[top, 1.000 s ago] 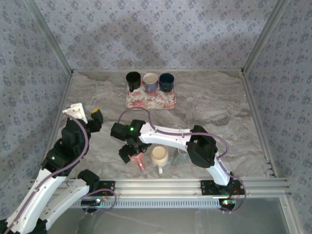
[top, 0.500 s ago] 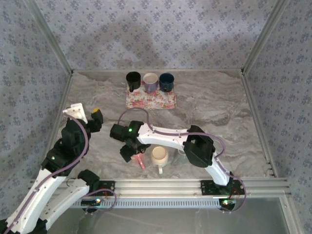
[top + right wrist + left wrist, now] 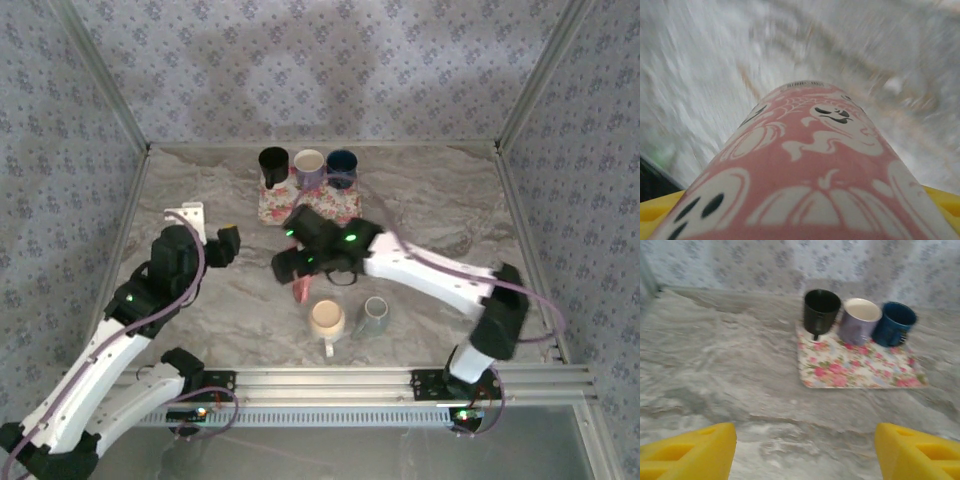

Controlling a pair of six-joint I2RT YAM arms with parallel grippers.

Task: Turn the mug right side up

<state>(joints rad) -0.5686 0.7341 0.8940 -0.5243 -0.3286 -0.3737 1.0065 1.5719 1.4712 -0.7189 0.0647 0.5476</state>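
Observation:
The mug point(image 3: 815, 165) is pink with white ghosts and pumpkins. It lies lengthwise between the yellow fingers point(image 3: 660, 212) of my right gripper, which is shut on it. From above, the right gripper point(image 3: 298, 272) is over the middle of the table, and a bit of the pink mug point(image 3: 302, 290) sticks out beneath it toward the near side. I cannot tell which end of the mug is the rim. My left gripper point(image 3: 212, 238) hovers open at the left, with bare table between its yellow fingers point(image 3: 690, 452).
A cream mug point(image 3: 326, 320) and a grey-green mug point(image 3: 375, 318) stand near the front edge. A black mug point(image 3: 821, 310), a lilac mug point(image 3: 860, 320) and a blue mug point(image 3: 896, 322) sit on the floral mat point(image 3: 860, 371) at the back. Patterned walls enclose the table.
My right gripper closed on the pink mug and carried it from near the front edge back toward the table's middle. The left arm shifted right and away a little.

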